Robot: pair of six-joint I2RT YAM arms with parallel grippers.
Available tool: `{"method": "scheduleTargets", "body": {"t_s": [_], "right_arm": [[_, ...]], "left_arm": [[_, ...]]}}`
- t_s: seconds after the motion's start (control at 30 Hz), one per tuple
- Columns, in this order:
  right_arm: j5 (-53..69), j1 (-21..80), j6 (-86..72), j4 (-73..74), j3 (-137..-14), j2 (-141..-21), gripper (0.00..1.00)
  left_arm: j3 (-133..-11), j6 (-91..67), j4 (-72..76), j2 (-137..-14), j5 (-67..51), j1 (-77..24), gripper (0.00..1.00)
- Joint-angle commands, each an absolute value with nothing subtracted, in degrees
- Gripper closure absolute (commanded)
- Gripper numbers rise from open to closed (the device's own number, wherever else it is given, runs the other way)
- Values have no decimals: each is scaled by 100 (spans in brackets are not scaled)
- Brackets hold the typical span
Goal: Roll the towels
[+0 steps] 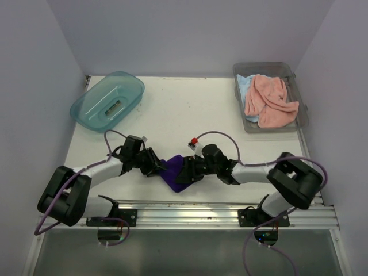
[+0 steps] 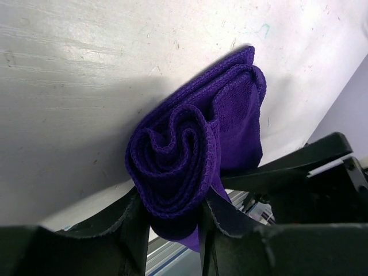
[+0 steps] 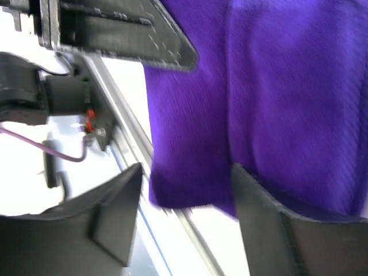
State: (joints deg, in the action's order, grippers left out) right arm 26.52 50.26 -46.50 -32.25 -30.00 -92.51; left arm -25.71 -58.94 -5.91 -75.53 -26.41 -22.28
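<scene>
From above, both pairs of fingertips merge with the dark cloth and are hard to make out; the wrist views settle them. The dark purple towel (image 2: 172, 155) lies on the white table (image 1: 190, 115) near its front edge, between the two arms. It is wound into a loose roll with a spiral end; the lower end of the roll is hidden behind the left gripper (image 2: 172, 207), whose fingers press it from both sides. The right wrist view is blurred and the cloth runs off its top and right edges; the right gripper (image 3: 185, 172) stands with jaws apart, one finger clear of the towel's edge, the other against the cloth. In the clear grey bin (image 1: 303, 118) at the far right, the salmon pink towel (image 1: 270, 100) covers most of the light blue towel (image 1: 244, 85). A pale mark in the base of the teal tub (image 1: 86, 109), far left, is too small to read.
</scene>
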Motion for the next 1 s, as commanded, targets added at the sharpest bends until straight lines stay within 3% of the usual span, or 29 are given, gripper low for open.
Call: {"method": "scheduleTargets", "body": {"t_s": [0.0,0.07,0.17,0.27,0.47,0.57,0.73,0.8,0.97], "right_arm": [[1778,5054,-3851,-918,-3120,-7995,31],[1040,5045,-3561,-75,-3277,-7464,26],[538,4887,-3376,752,-3532,-7058,30],[291,4755,-3261,1334,-3918,-7390,36],[360,4772,-3094,1257,-4262,-8243,39],[649,4772,-3006,907,-4219,-8490,49],[607,4781,-2795,923,-4411,-8780,91],[536,4772,-2637,1002,-4517,-8999,99],[308,4772,-2365,1098,-4834,-9465,100]], "left_arm": [[-2812,-5713,-1080,-7409,-2356,-2259,69],[-2804,-5695,-1125,-7365,-2329,-2259,69],[-2760,-5695,-1125,-7365,-2364,-2259,70],[-2707,-5687,-1116,-7356,-2391,-2259,70],[-2724,-5660,-1151,-7348,-2417,-2259,71],[-2725,-5669,-1186,-7321,-2417,-2259,71],[-2891,-5467,-1423,-7347,-2391,-2259,71],[-3006,-5353,-1617,-7374,-2373,-2259,71],[-3164,-5291,-1705,-7435,-2399,-2259,71]]}}
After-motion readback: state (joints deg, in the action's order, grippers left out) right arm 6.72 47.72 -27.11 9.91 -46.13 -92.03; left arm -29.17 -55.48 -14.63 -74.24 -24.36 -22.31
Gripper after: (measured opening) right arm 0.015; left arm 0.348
